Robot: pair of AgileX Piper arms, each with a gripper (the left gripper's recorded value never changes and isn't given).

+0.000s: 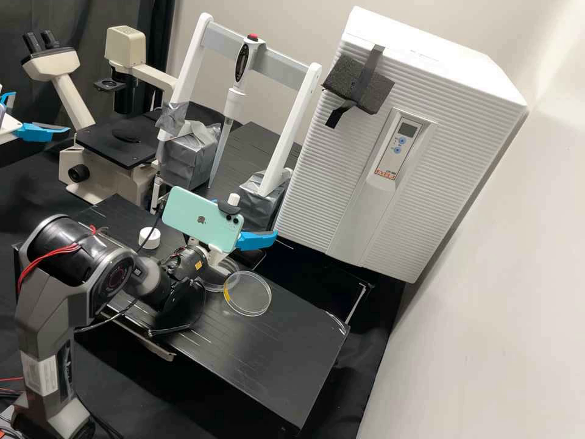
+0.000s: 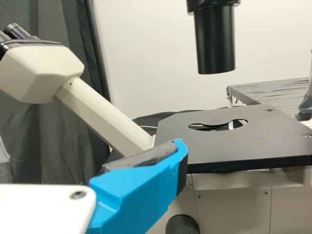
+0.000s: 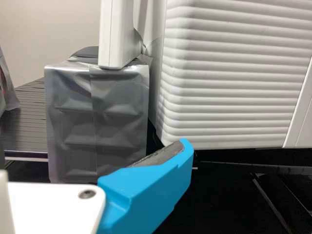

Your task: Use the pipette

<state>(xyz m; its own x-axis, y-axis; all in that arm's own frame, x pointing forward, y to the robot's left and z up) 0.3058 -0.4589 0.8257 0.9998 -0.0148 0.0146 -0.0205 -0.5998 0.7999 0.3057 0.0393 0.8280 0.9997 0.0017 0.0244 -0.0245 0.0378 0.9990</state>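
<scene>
1 pipette [image 1: 233, 103] hangs upright on wht rack [image 1: 291, 125].

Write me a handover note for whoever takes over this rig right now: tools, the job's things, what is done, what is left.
Left tool: open, empty, beside the microscope stage.
Right tool: open, empty, low near the taped base of the white stand.
Pipette: hangs upright on the white stand, not held.
Petri dish: on the black platform, close to the right tool.
Done: nothing with the pipette yet.
Left: grasp the pipette, lift it off the stand and use it, probably at the dish.
</scene>
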